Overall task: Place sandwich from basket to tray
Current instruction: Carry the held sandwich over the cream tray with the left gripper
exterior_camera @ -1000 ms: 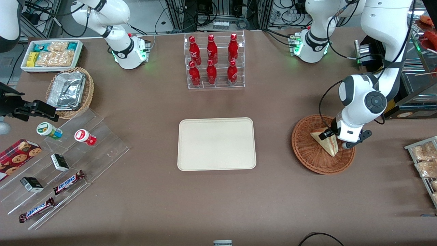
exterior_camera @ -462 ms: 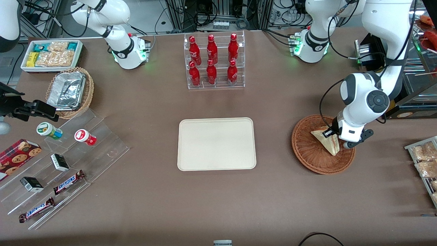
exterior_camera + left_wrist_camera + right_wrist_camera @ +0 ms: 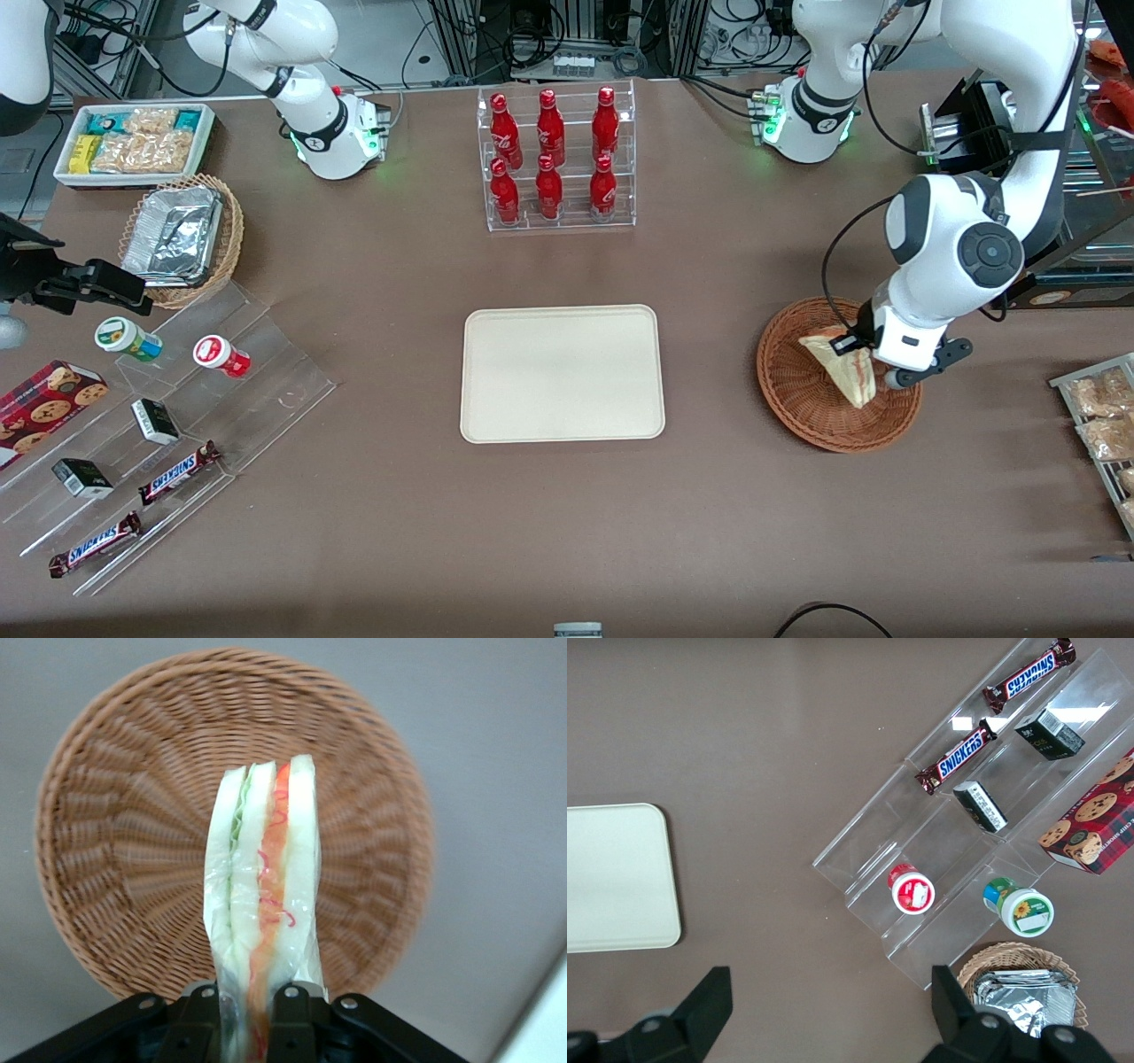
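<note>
The sandwich [image 3: 843,365] [image 3: 262,895], a plastic-wrapped wedge with red, white and green filling, hangs a little above the reddish-brown wicker basket [image 3: 797,390] [image 3: 115,842]. My left gripper [image 3: 873,359] [image 3: 248,1014] is shut on it, its fingers [image 3: 292,1019] pinching the wedge's narrow end while the wrapped layers stick out over the basket's bowl. The cream-white tray [image 3: 562,372] [image 3: 616,877] lies flat on the brown table, toward the parked arm from the basket, with nothing on it.
An acrylic rack of red bottles [image 3: 555,159] stands farther from the front camera than the tray. Stepped acrylic shelves [image 3: 168,416] with snacks, a tan basket with foil container [image 3: 182,235] and a white snack bin [image 3: 133,142] lie toward the parked arm's end. A rack of packets [image 3: 1099,425] sits beside the basket.
The gripper has risen with the sandwich held in it, lifting the wedge off the basket floor; the wrist has shifted slightly upward and the sandwich tilted.
</note>
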You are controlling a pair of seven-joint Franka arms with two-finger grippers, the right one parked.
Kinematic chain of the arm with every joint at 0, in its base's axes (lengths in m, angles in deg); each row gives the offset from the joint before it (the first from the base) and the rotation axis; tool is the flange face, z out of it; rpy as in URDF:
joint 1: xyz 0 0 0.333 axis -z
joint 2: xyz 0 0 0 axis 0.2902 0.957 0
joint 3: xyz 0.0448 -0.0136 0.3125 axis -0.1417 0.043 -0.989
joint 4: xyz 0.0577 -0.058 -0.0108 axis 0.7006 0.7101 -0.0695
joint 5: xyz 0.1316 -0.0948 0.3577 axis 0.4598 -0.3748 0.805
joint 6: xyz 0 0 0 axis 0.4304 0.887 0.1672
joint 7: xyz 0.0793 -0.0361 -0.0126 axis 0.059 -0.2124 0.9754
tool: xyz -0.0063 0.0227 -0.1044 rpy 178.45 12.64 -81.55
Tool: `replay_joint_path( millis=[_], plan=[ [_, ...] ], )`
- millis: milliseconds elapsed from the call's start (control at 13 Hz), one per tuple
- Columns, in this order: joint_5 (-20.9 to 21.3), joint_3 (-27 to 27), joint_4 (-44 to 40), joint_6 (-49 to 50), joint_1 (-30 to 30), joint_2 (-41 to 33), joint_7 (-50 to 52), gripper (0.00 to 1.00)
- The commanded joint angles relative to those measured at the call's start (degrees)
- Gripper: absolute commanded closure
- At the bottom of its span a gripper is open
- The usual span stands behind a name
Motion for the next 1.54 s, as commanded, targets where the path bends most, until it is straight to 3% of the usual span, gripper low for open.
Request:
replay_joint_path(
  millis=[0,385,923,1231,1462],
  plan=[
    [0.71,-0.11,-3.59,2.29,5.36,0.2,0.16,1.0],
    [2.47,0.06,-8.77,2.29,17.57,4.58,1.2,1.0],
    [2.91,-0.03,-25.72,2.29,31.2,21.97,2.95,1.0],
    [7.82,-0.03,-32.86,3.17,33.68,29.02,8.58,1.0],
    [8.01,-0.03,-33.48,3.17,33.77,30.17,8.5,1.0]
  ],
)
